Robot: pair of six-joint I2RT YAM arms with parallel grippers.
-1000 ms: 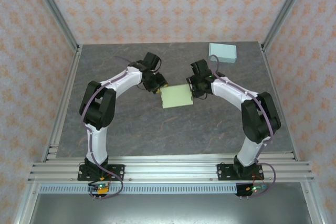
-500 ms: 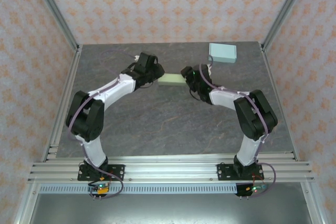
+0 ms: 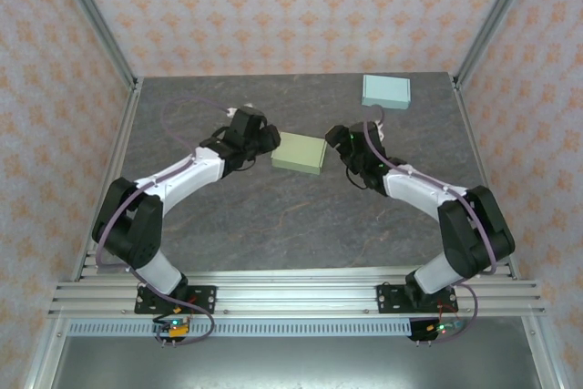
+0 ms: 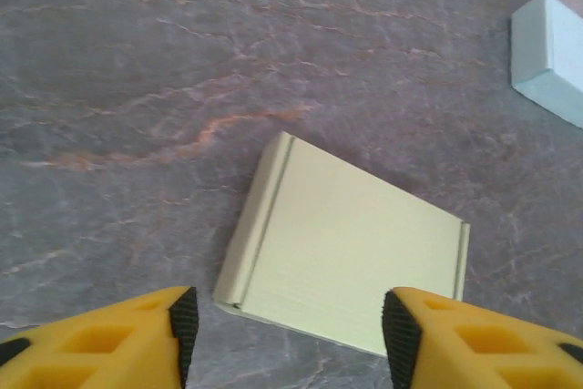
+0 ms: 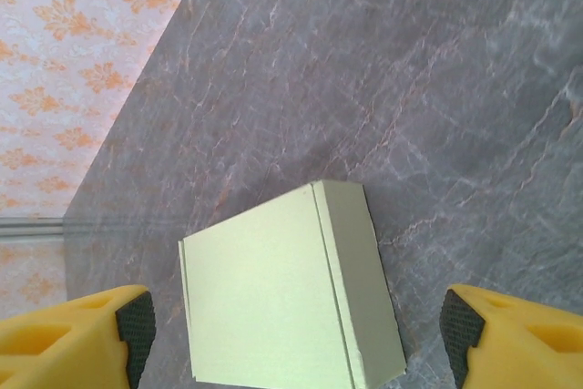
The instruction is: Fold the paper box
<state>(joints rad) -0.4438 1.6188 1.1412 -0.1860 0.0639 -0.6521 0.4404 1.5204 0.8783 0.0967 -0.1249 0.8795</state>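
Observation:
The pale green paper box [image 3: 300, 152] lies closed and flat on the grey table, between the two arms. My left gripper [image 3: 268, 140] sits just left of it, open, a little apart from the box. In the left wrist view the box [image 4: 346, 248] lies ahead of the left gripper [image 4: 290, 334], whose black pads [image 4: 185, 318] stand wide with nothing gripped. My right gripper [image 3: 339, 141] is just right of the box, open as well. The right wrist view has the box [image 5: 273, 302] below the right gripper [image 5: 293, 334], pads [image 5: 455, 325] well clear of its sides.
A light blue box [image 3: 386, 90] stands at the back right of the table, and is seen again at the light blue box [image 4: 551, 56] in the left wrist view. Metal posts and patterned walls enclose the table on three sides.
The green box, held up between both grippers a second ago, now lies flat on the table. Both grippers have opened and drawn back from its sides.

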